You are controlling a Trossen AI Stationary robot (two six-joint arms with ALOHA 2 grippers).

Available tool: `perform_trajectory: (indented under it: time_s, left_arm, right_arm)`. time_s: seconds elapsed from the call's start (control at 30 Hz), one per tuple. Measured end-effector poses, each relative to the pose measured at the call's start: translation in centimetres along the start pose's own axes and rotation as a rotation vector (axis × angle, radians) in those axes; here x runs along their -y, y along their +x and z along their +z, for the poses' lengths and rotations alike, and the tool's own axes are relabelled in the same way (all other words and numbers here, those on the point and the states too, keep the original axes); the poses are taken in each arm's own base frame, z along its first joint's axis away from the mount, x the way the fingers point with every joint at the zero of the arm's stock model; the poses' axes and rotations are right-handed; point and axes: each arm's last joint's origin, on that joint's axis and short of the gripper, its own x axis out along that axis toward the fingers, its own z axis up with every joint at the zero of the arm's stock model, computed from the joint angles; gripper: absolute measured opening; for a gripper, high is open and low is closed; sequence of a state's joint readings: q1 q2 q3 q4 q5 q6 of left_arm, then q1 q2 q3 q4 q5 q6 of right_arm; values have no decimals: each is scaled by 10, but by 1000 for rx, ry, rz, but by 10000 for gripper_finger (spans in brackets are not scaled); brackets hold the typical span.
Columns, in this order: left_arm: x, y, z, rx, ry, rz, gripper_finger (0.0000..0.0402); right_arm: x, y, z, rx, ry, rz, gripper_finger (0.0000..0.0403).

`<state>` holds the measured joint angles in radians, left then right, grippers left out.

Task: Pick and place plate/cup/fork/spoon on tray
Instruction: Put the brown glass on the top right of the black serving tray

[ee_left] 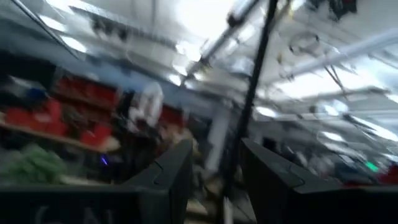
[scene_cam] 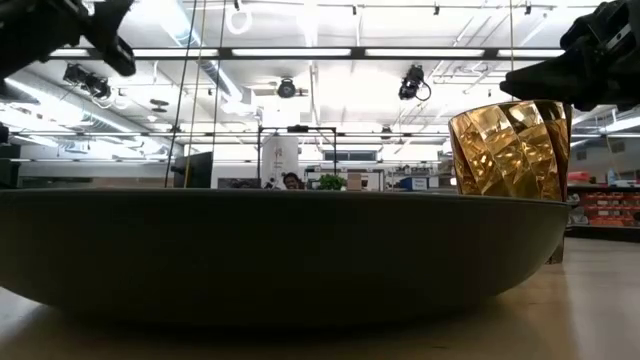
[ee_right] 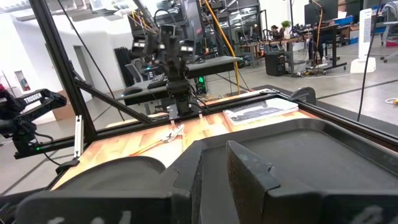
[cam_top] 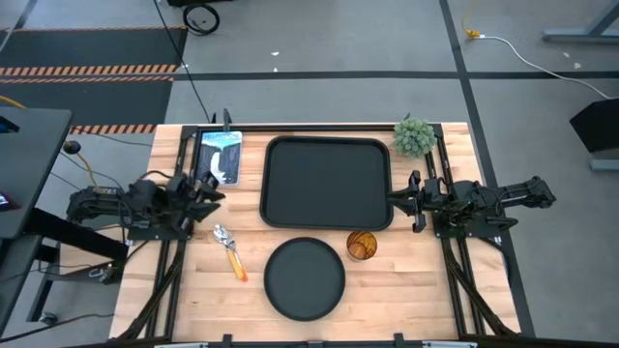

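Observation:
The black rectangular tray (cam_top: 327, 182) lies mid-table, bare. The round black plate (cam_top: 305, 278) lies on the wood near the front edge and fills the low view (scene_cam: 280, 250). The amber cup (cam_top: 361, 245) stands upright on the table between plate and tray, right of the plate (scene_cam: 510, 150). Orange-handled cutlery with a silver head (cam_top: 230, 251) lies on the wood left of the plate; I cannot tell fork from spoon. My left gripper (cam_top: 215, 193) hovers open left of the tray. My right gripper (cam_top: 395, 201) hovers at the tray's right rim, fingers a little apart (ee_right: 214, 171).
A small green plant (cam_top: 414, 135) stands at the far right corner. A blue-and-white packet (cam_top: 221, 155) lies at the far left beside the tray. Black frame rails (cam_top: 440, 164) run along the table's sides. Bare wood shows right of the plate.

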<state>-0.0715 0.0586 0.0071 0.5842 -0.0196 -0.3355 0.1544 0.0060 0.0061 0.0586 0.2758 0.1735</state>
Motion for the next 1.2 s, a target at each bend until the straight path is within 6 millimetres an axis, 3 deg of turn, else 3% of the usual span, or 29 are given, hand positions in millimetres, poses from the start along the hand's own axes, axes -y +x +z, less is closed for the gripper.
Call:
perform_trajectory:
  time_s: [0.17,0.67,0.97,1.2]
  left_arm:
    - [-5,2,0,37,15,149,142]
    - [-22,27,-45,-228,-31,335,142]
    - [-17,82,-46,-365,-71,238,142]
    - [-20,133,-56,-495,-13,271,142]
  right_arm:
    - [0,0,0,0,0,0,78]
    - [0,0,0,0,0,0,78]
    - [0,0,0,-1,0,0,78]
    - [0,0,0,0,0,0,78]
